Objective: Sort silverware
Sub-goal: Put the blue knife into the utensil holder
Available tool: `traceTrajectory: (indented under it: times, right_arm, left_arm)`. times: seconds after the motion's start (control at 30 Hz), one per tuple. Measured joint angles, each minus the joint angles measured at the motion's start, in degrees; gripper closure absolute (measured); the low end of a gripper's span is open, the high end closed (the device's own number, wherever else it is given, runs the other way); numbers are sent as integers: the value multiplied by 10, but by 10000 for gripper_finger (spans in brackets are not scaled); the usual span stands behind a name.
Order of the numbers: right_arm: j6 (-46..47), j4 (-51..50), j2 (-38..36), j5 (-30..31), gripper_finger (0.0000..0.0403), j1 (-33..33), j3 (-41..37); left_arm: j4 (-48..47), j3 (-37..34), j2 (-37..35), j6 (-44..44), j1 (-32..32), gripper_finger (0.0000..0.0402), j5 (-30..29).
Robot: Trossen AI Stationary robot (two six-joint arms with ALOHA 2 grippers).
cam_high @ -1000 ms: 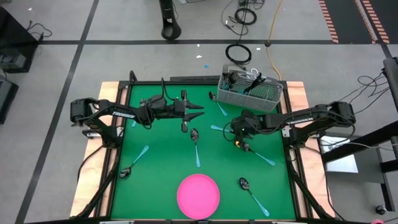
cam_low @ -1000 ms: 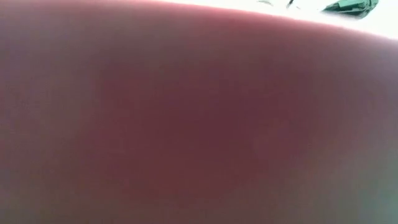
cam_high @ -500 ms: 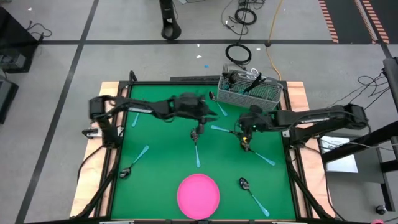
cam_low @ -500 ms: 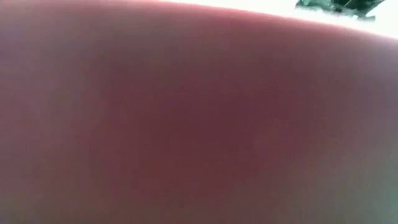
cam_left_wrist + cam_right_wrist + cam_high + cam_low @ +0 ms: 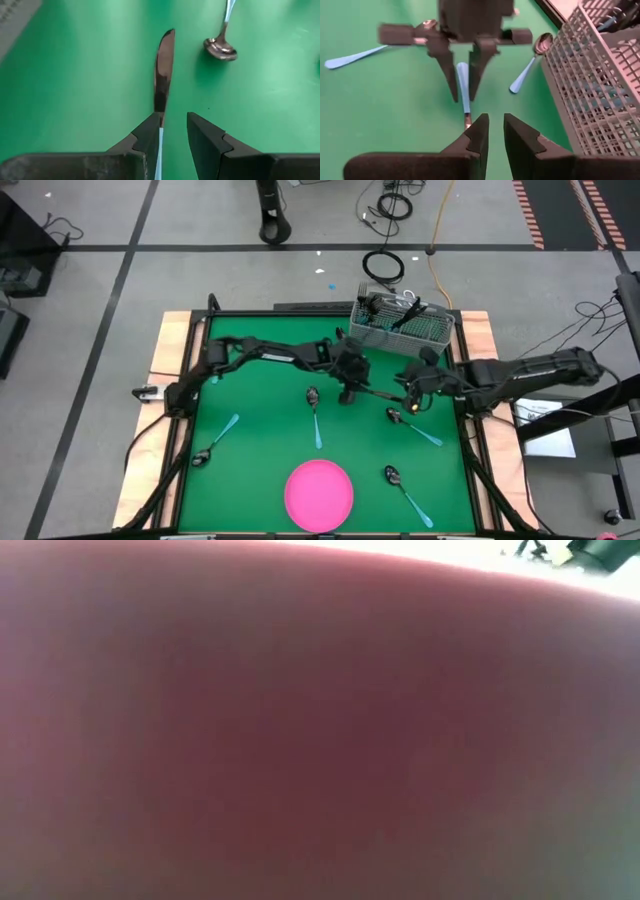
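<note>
Near the basket (image 5: pixel 400 327), the left gripper straddles one knife (image 5: pixel 163 70).

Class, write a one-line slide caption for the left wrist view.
Left gripper, fingers parted, beside a blue-handled knife on the green mat, spoon nearby.

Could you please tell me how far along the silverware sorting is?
Done: several utensils stand in the grey wire-mesh basket. In hand: the left gripper straddles a dark-bladed, blue-handled knife, open; the right gripper faces it, open. Remaining: at least four blue-handled spoons lie loose.
</note>
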Motion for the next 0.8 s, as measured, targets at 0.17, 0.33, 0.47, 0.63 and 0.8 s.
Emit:
traceTrajectory:
  times: [0.17,0.33,0.47,0.63,0.8]
  right_arm:
    - [-2,-4,-4,2,353,28,-6]
    - [-24,-3,-5,6,353,34,-23]
    - [-27,-3,-9,36,353,34,-28]
    - [-29,-2,-14,44,353,34,-29]
    - [-26,-1,-17,44,353,34,-29]
  left_arm:
    - [-11,28,28,0,-1,301,0]
    - [-11,31,34,0,-1,301,0]
    - [-13,31,39,0,0,301,-28]
    - [-13,31,39,5,1,301,-39]
    - [-29,31,39,8,1,301,-40]
